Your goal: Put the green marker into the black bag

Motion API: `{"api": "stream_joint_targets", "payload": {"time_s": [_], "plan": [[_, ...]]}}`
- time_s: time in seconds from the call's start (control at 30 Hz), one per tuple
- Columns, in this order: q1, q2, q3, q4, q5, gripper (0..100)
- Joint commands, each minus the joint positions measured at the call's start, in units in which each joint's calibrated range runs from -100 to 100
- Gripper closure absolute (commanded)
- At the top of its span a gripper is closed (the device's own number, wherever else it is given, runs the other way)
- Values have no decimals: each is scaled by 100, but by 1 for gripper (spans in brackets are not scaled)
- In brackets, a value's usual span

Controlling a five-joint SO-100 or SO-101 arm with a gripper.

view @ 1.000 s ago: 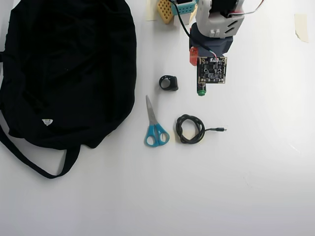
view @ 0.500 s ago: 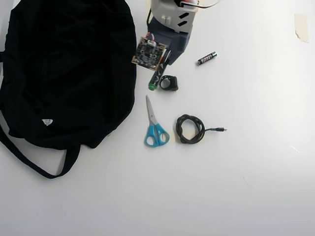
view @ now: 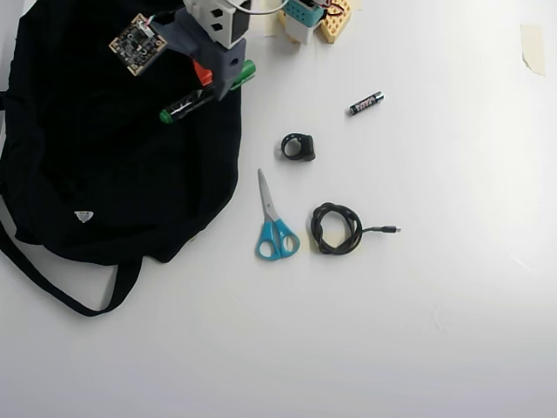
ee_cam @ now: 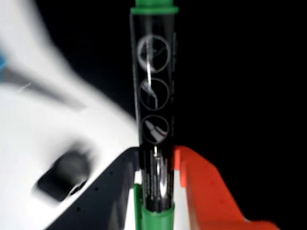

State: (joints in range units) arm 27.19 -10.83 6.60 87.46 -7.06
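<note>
The green marker point(view: 185, 104) has a black barrel with green ends and hangs slanted over the upper right part of the black bag point(view: 104, 148). My gripper point(view: 214, 82) is shut on the marker near its right end, orange finger on one side and dark finger on the other. In the wrist view the marker point(ee_cam: 154, 105) runs straight up the middle, clamped in the gripper point(ee_cam: 156, 154) between the dark finger point(ee_cam: 112, 191) and the orange finger point(ee_cam: 206, 191). Behind it is the black bag point(ee_cam: 240, 72), with white table to the left.
On the white table right of the bag lie a small battery point(view: 366, 103), a black ring-like piece point(view: 298, 146), blue-handled scissors point(view: 274, 225) and a coiled black cable point(view: 337, 228). The arm reaches in from the top edge. A blurred dark object point(ee_cam: 64, 175) shows lower left.
The arm has swung left with the marker in its gripper, from above the table's middle to over the bag's upper right part. The battery came into view where the arm had been.
</note>
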Motion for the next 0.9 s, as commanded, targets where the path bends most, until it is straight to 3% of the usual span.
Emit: {"api": "stream_joint_targets", "payload": {"time_s": [0.0,0.13,0.2,0.33,0.5,0.53,0.67,0.77,0.87], "plan": [[580,-95,597,-788,155,98],[1418,79,678,-1192,271,98],[1627,1233,382,-1563,302,98],[1866,3556,-1927,-1606,375,98],[2315,3764,-2439,-1408,491,98],[2270,3764,-2430,-1399,491,97],[2053,3698,-2367,-1080,433,74],[1470,3299,-2511,-150,318,74],[198,1988,-2439,435,260,74]]}}
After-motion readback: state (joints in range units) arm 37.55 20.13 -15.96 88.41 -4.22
